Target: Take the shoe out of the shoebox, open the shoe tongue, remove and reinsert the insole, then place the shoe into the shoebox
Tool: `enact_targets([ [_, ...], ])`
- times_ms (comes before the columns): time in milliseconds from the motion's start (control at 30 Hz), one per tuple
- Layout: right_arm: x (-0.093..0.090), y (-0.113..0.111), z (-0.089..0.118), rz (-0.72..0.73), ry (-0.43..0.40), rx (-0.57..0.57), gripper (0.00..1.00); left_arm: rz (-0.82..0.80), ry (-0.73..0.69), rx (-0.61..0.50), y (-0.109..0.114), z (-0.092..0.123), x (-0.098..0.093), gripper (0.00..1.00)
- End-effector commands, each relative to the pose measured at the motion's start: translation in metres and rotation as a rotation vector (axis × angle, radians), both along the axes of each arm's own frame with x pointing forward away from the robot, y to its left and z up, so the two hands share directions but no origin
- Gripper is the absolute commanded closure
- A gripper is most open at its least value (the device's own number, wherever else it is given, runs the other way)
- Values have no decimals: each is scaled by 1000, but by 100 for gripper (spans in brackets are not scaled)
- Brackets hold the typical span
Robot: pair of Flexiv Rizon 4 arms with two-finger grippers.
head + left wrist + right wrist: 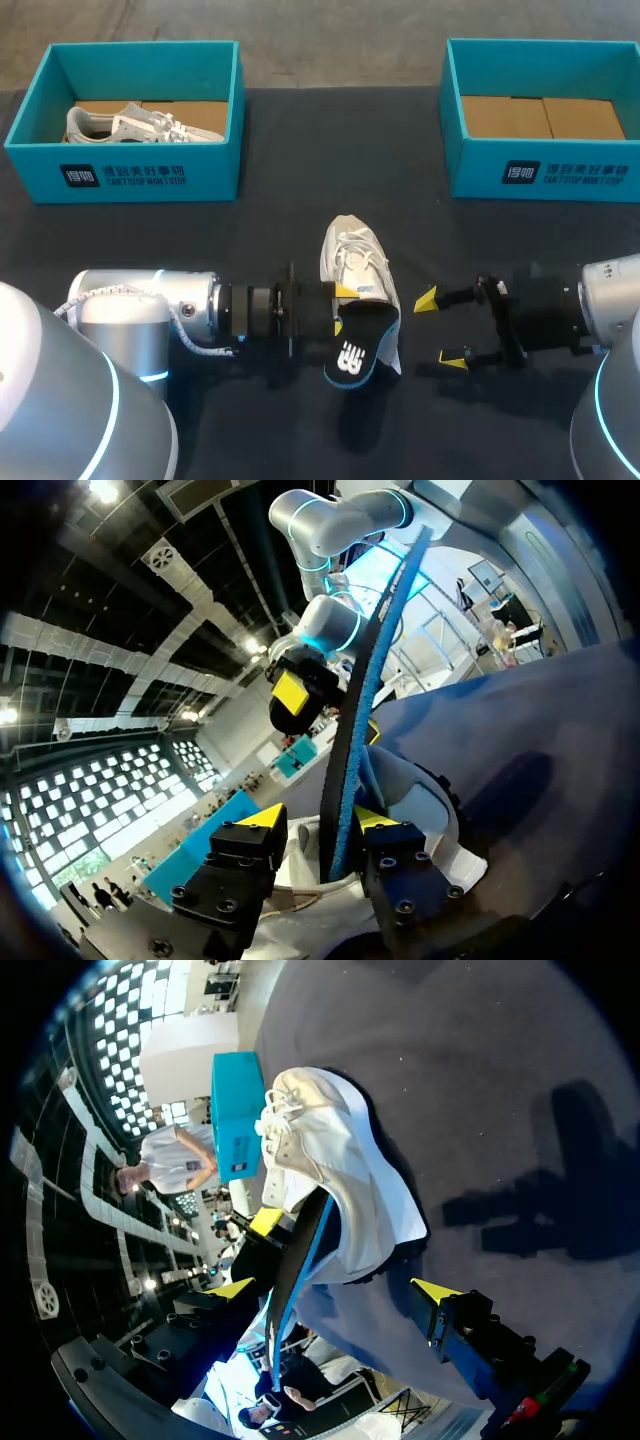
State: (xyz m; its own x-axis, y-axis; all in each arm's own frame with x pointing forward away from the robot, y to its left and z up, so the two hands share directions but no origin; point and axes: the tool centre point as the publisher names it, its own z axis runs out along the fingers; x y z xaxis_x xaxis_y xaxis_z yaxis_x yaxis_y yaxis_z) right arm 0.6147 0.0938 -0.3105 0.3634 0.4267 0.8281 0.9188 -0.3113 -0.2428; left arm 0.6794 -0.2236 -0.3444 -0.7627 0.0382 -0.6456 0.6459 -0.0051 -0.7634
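Our shoe (352, 255) lies on the dark counter (250, 240), about midway between the two boxes and on the near side, its toe pointing toward the far edge. Its insole (358, 350), black with a blue edge, sticks up out of the heel end and curls over.

Our left arm comes in low along the counter, and the left tool (318, 820) sits at the shoe's heel. From the left wrist we see the insole standing edge-on between that tool's fingers. It lies against one yellow tip with a clear gap to the other, so the fingers stand apart and are not clamped on it. The shoe's white upper lies right beneath them.

Our right tool (440, 330) hangs just to the right of the shoe without touching it, its fingers spread wide. From the right wrist, the shoe and the upright insole lie straight ahead of it.

The left box (125, 175) stands at the far left of the counter, with a second shoe (140, 125) lying inside on its brown floor. The right box (545, 170) stands at the far right, its brown floor showing.
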Motion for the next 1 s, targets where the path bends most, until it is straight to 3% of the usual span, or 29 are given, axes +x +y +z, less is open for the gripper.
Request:
enact_targets([
  [33, -1, 0, 0, -2, -2, 0, 0, 3, -3, 0, 4, 4, -8, 60],
  [900, -1, 0, 0, -2, -2, 0, 0, -5, -21, -9, 10, 20, -33, 69],
  [967, -1, 0, 0, -2, -2, 0, 0, -5, -21, -8, 10, 20, -33, 71],
  [1000, -1, 0, 0, -2, -2, 0, 0, -4, -21, -6, 9, 21, -34, 77],
])
